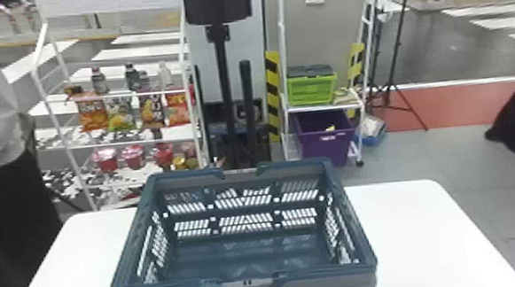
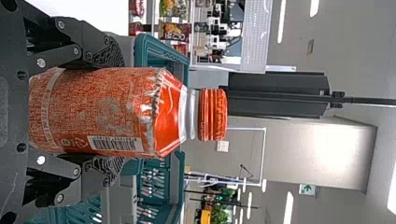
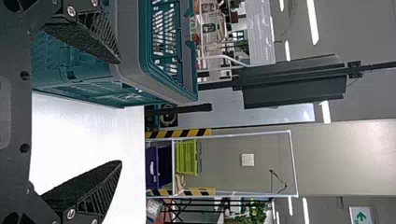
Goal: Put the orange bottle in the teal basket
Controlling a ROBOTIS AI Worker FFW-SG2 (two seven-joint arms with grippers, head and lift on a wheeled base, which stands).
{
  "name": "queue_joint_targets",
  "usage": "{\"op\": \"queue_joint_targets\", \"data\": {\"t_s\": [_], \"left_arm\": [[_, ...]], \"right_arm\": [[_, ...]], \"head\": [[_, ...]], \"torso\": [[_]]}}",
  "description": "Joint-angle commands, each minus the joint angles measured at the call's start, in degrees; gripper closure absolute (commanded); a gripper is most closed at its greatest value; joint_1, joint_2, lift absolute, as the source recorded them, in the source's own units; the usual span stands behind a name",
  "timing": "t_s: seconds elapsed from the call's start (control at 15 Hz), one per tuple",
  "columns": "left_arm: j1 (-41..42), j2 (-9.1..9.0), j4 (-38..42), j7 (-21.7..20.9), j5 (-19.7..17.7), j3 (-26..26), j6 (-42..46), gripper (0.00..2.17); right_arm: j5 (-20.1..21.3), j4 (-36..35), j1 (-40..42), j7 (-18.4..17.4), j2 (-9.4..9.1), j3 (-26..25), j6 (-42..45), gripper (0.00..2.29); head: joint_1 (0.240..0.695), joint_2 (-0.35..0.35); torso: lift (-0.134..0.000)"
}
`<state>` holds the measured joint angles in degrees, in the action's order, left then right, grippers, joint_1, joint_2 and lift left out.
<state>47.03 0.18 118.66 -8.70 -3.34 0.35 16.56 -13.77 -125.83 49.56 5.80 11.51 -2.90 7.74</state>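
One orange btl. (image 2: 109,109) is held upright in the L gripper (image 2: 122,112), cap (image 2: 212,114) up. Its body is clamped btwn. the two black fingers, which are kept a btl.'s width apart & pressed to opp. sides; the neck & cap are left exposed above the fingertips. In the head view, the cap is seen at the bottom edge, outside the teal basket (image 1: 326,274), on its near side toward the L corner. The basket is set on a white table (image 1: 424,228), open side up.

Near the basket's R side, the R gripper (image 3: 121,111) is spread wide w/ nothing gripped.

Behind the table, snack bags (image 1: 93,113) are displayed on a white rack at L; a lime crate (image 1: 312,89) is shelved above a purple bin (image 1: 324,148) to the R.
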Motion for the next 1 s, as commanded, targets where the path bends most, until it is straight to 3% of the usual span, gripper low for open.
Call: {"op": "queue_joint_targets", "data": {"t_s": [0.0, 0.6, 0.93], "left_arm": [[-0.1, -0.32, 0.3, 0.0, 0.0, 0.0, 0.0, 0.64], [0.0, -0.32, 1.1, 0.0, 0.0, 0.0, -0.4, 0.64], [0.7, -0.32, 7.4, -0.1, -0.1, 0.4, -1.4, 0.64]], "right_arm": [[0.1, -0.2, 0.0, 0.0, 0.01, 0.0, -0.1, 0.12], [0.1, 0.1, -0.3, 0.0, 0.01, 0.0, -0.7, 0.12], [0.1, 0.8, -0.4, 0.0, -0.08, -0.1, -0.8, 0.12]], "head": [[0.499, 0.0], [0.499, 0.0], [0.499, 0.0]], "torso": [[0.0], [0.0], [0.0]]}}
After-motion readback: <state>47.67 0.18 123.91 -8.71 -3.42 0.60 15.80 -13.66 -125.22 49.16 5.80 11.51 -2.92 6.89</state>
